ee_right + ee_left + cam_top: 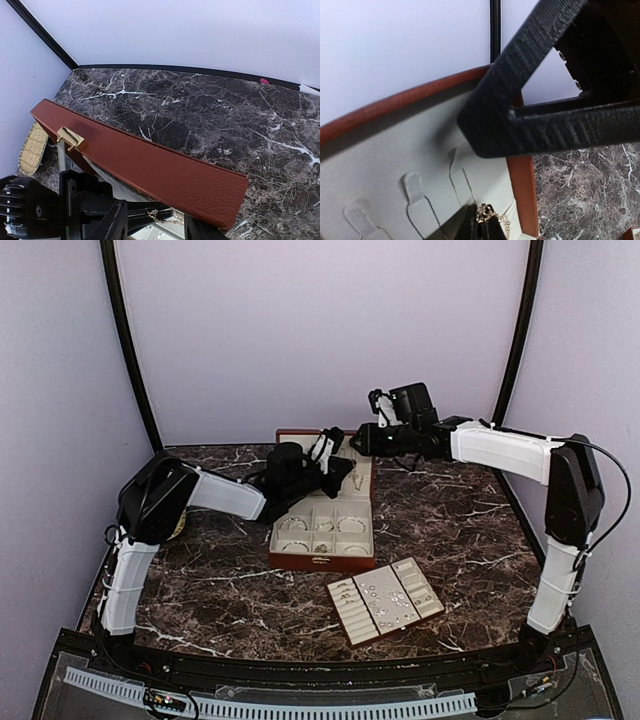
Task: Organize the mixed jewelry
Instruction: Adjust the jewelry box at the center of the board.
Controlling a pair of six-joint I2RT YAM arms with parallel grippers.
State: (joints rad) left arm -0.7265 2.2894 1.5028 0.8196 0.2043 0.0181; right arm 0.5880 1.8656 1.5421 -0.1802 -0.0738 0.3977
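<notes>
The red-brown wooden box (322, 558) lies open, its lid (150, 170) upright at the back. My left gripper (335, 468) is at the lid's cream lining (395, 170), shut on a thin gold chain (489, 215) whose beaded end hangs to the right. Thin chains hang from tabs on the lining. My right gripper (362, 435) is open just over the lid's top edge, one finger (116, 225) on each side of the chain (161, 216). Tiny silvery jewelry pieces (385, 595) lie on the cream slotted tray (345, 628); ring-like pieces sit in the box compartments (320, 525).
The lid has a gold clasp (70, 136) on its top edge. A straw-coloured woven disc (32, 150) lies at the table's left edge by the left arm. My right finger (535, 100) fills the upper right of the left wrist view. The marble table (460, 520) extends right of the box.
</notes>
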